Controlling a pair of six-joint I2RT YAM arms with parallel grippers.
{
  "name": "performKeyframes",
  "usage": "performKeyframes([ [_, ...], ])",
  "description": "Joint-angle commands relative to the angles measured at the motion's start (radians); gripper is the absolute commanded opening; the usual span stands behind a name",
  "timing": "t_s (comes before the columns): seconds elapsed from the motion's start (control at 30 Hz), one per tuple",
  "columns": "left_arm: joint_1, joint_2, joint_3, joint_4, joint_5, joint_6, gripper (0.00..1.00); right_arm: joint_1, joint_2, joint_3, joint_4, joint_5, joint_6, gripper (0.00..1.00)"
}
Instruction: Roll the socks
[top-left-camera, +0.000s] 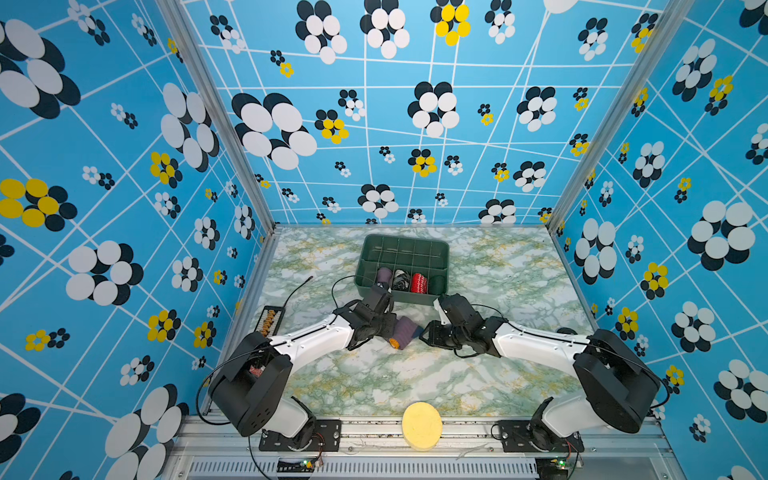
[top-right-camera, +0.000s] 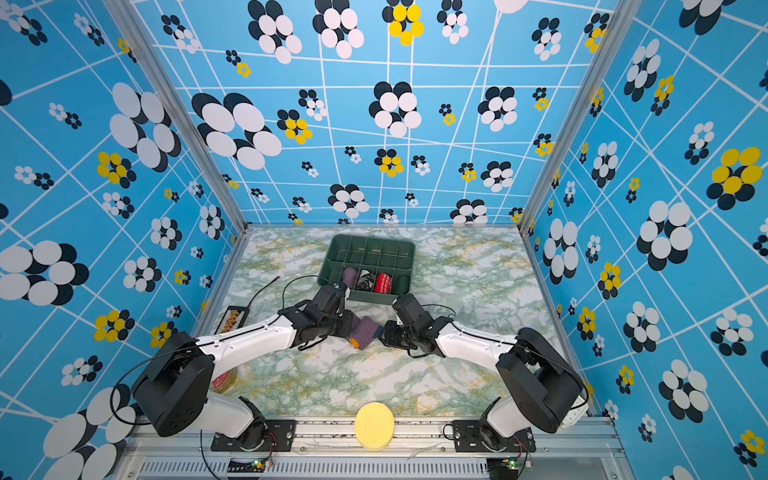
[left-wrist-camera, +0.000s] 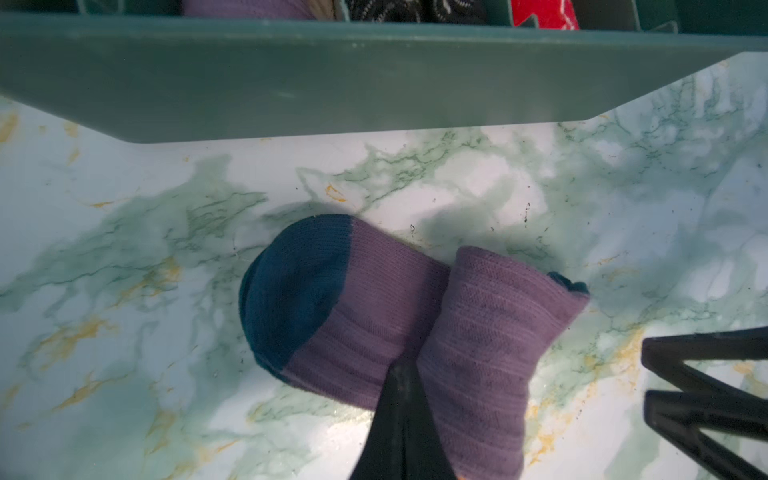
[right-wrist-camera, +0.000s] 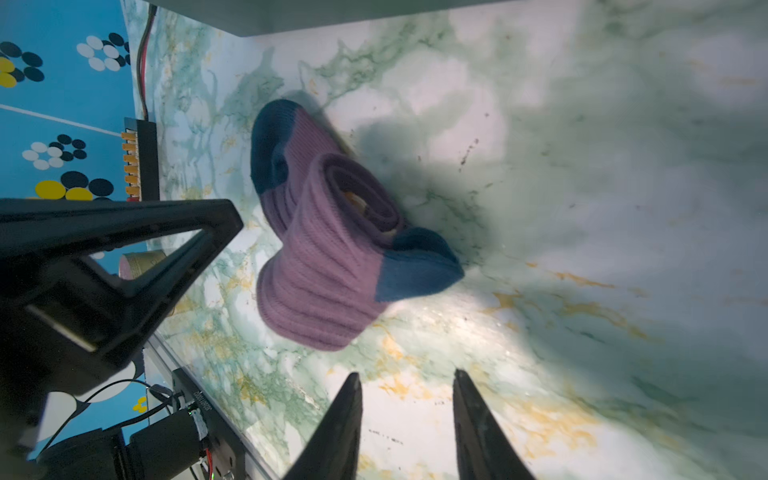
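Observation:
The purple ribbed socks (top-left-camera: 405, 332) (top-right-camera: 365, 330) lie mid-table, just in front of the tray. They are partly rolled. The roll (right-wrist-camera: 332, 266) shows orange at its core, and the dark blue toe end (left-wrist-camera: 291, 291) still lies flat on the table. My left gripper (left-wrist-camera: 401, 370) (top-left-camera: 391, 328) is shut. Its tip sits in the crease between the roll and the flat part, and I cannot see any fabric pinched in it. My right gripper (right-wrist-camera: 405, 378) (top-left-camera: 424, 334) is open and empty, a short way off the roll's other side.
A green divided tray (top-left-camera: 440, 249) behind the socks holds a purple, a black-and-white, a red (top-left-camera: 419, 282) and a dark rolled bundle in its front row. A yellow round sponge (top-left-camera: 422, 424) sits at the front edge. A black abacus-like block (top-left-camera: 270, 320) with a cable lies at the left.

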Motion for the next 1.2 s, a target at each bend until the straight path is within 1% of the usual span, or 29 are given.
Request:
performKeyframes([
  [0.0,0.004,0.022,-0.002,0.019,-0.014,0.015,0.04,0.024,0.045,0.046,-0.057,0.055,-0.023,0.38],
  [0.2,0.004,0.065,-0.011,0.059,0.039,0.005,0.03,0.038,0.093,0.106,-0.060,0.061,-0.029,0.26],
  [0.33,0.004,0.102,-0.023,0.086,0.081,-0.009,0.03,0.050,0.124,0.148,-0.073,0.060,-0.039,0.22],
  [0.73,-0.010,0.176,-0.076,0.188,0.242,-0.086,0.01,0.055,0.196,0.181,-0.097,0.056,-0.047,0.21],
  [0.93,-0.001,0.194,-0.138,0.344,0.370,-0.174,0.02,0.058,0.186,0.181,-0.103,0.057,-0.056,0.21],
  [1.17,0.001,0.249,-0.168,0.499,0.485,-0.266,0.01,0.061,0.173,0.186,-0.116,0.058,-0.077,0.21],
])
